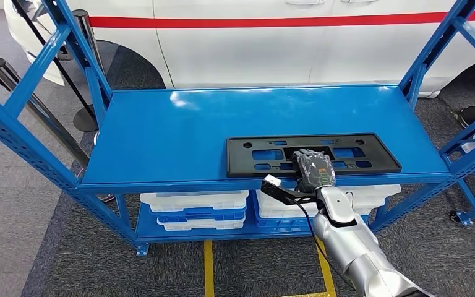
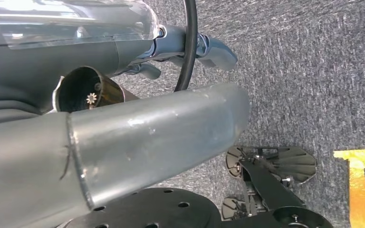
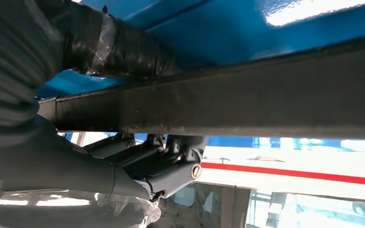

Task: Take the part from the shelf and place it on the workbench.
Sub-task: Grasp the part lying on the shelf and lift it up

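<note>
**On the blue shelf: hand at the part, lift not yet made**

On the top deck of the blue steel shelf (image 1: 179, 133) lies the task's thing, a flat black plastic plate-holder frame with rectangular cut-outs (image 1: 371, 151), close to the front edge and towards the right. The right hand (image 1: 313, 169), black-gloved on a silver arm, rests over the frame's near edge at about its middle. In the right wrist view the dark fingers (image 3: 123, 50) lie on top of the frame's edge (image 3: 266, 95) while the grey thumb (image 3: 66, 166) reaches below it, so the hand appears to be closing on the edge; whether the grip is firm I cannot tell.

The left hand's fingers are open and hold nothing.

By my judgement the task is at its early stage: the reach is done; lifting, carrying and setting down on the workbench remain.

White plastic bins (image 1: 195, 204) sit on the lower deck. A white car with a red stripe (image 1: 253, 37) stands behind. No readable writing or brand shows.
</note>
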Robot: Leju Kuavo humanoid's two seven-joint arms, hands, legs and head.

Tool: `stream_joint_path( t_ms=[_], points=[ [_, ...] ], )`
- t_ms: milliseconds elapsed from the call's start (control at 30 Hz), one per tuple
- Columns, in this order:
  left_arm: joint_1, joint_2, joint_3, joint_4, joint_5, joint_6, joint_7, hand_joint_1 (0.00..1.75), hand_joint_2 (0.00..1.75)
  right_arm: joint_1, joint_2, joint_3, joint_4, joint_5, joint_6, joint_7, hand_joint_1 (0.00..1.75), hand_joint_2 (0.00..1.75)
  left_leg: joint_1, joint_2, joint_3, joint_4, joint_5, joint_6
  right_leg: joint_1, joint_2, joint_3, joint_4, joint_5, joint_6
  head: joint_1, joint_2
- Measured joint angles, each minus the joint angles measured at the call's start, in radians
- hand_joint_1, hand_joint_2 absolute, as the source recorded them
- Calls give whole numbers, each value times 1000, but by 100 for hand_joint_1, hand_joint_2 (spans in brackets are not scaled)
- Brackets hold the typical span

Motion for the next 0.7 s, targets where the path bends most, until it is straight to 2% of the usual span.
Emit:
stream_joint_path(
  t_ms=[400,567,700],
  points=[
    [1,0,12,0,3,0,-3,0,0,4,-7,13,-23,0,10,5,161,175,0,0,-1,0,0,0,0,0,-1,0,0,0,0,0],
    [1,0,14,0,7,0,-5,0,0,4,-8,15,-24,0,10,5,168,175,0,0,-1,0,0,0,0,0,-1,0,0,0,0,0],
    [1,0,18,0,6,5,-18,0,175,6,-9,16,-33,-1,10,6,168,175,0,0,-1,0,0,0,0,0,-1,0,0,0,0,0]
  ],
)
